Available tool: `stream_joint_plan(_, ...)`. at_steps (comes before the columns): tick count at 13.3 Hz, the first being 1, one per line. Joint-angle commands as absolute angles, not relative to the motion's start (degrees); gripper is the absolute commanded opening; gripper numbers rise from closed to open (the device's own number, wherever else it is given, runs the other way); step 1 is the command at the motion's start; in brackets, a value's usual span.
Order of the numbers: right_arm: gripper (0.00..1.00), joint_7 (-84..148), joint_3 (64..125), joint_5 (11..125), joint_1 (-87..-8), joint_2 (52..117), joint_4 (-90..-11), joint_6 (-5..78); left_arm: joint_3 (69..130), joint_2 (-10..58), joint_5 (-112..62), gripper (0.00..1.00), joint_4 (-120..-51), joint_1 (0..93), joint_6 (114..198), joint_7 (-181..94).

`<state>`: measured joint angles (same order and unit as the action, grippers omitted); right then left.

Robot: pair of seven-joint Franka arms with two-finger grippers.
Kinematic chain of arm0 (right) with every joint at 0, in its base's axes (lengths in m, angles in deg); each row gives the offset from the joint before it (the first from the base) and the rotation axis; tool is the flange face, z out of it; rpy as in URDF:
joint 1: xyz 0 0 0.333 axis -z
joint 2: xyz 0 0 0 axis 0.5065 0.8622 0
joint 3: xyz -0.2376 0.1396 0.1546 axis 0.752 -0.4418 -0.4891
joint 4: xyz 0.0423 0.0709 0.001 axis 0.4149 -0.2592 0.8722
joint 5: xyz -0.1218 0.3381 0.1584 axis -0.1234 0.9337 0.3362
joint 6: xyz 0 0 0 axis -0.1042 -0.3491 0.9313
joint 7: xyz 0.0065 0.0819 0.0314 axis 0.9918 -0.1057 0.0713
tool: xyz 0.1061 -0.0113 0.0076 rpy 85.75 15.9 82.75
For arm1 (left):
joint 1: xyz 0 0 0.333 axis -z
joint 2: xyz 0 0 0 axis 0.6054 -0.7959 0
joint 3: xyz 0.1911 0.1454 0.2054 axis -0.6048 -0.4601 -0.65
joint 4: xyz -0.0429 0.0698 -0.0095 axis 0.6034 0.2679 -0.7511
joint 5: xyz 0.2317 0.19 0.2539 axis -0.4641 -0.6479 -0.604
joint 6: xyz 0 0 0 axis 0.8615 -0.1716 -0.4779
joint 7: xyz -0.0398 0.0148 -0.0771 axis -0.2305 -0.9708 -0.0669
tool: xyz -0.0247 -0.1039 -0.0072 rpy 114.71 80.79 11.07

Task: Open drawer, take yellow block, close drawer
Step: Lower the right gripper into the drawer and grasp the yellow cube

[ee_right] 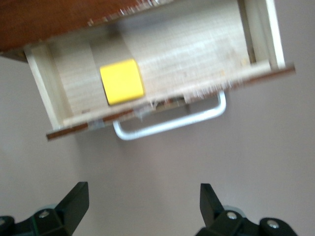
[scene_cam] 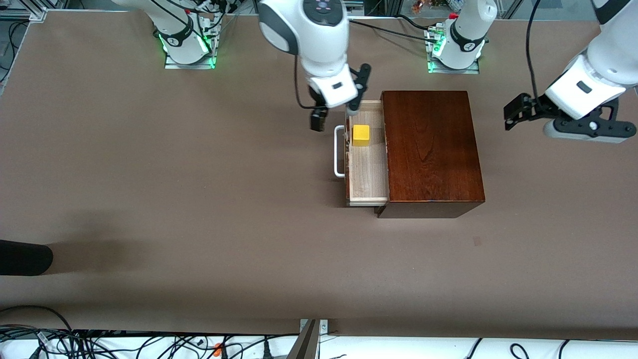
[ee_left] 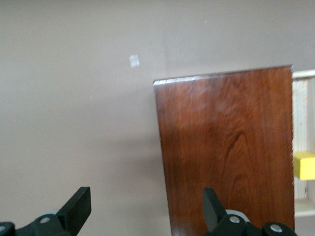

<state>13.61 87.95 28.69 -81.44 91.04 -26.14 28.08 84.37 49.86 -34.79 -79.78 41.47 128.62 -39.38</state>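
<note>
The dark wooden box stands mid-table with its drawer pulled partly out toward the right arm's end, its white loop handle showing. The yellow block lies in the drawer, at the end farther from the front camera. My right gripper hangs open and empty over the table by the drawer front; its wrist view shows the block, the drawer and the gripper short of the handle. My left gripper waits open and empty in the air beside the box.
A dark rounded object juts in at the table's edge at the right arm's end, nearer the front camera. Cables lie along the near edge. The left wrist view catches a sliver of the drawer and block.
</note>
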Motion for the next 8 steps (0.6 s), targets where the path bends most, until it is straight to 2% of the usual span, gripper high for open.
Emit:
stream_joint_plan(1,1.00,9.35,88.80,24.43,-84.65,99.28,-16.67,29.64,86.26,51.66,-34.32,1.00,-81.10,40.51,127.66,-38.14)
stream_joint_plan(8,1.00,9.69,89.15,23.53,-86.77,106.50,-14.98,37.98,86.09,51.39,-33.88,1.00,-80.14,40.51,128.37,-38.05)
